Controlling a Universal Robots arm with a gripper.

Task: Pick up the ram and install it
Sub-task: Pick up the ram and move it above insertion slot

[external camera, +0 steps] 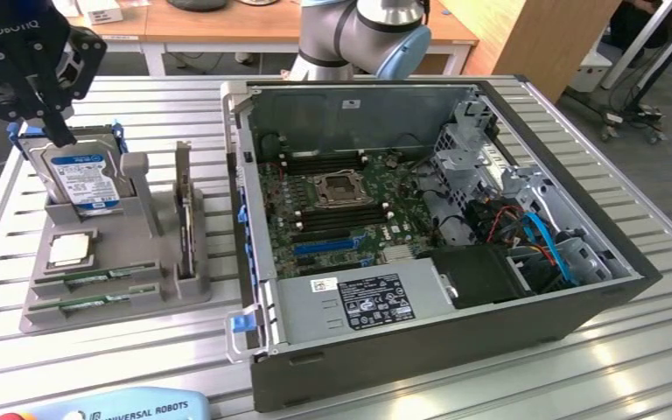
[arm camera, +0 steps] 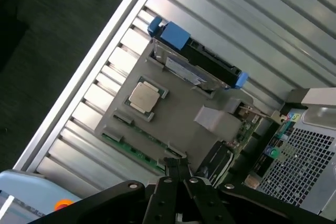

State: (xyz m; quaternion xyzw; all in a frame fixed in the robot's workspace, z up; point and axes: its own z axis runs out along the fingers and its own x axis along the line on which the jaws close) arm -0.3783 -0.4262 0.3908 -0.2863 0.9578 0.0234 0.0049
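end effector point(external camera: 60, 133): body cut off by the exterior view's top and left edges.
hard drive point(external camera: 83, 178): top edge partly hidden behind the end effector; label print too small to read.
ram point(external camera: 94, 278): partly sunk in a slot of the holder point(external camera: 190, 284); chips and label too small to tell.
robot arm point(external camera: 366, 26): upper links cut off by the exterior view's top edge.
teach pendant point(external camera: 115, 407): lower part cut off by the exterior view's bottom edge.
computer case point(arm camera: 310, 166): cut off at the wrist view's edge.
power supply label point(external camera: 371, 302): print too small to read.

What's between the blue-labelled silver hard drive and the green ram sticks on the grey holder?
A small square silver CPU chip, seated in the grey holder between the hard drive and the ram sticks; the exterior view shows it.
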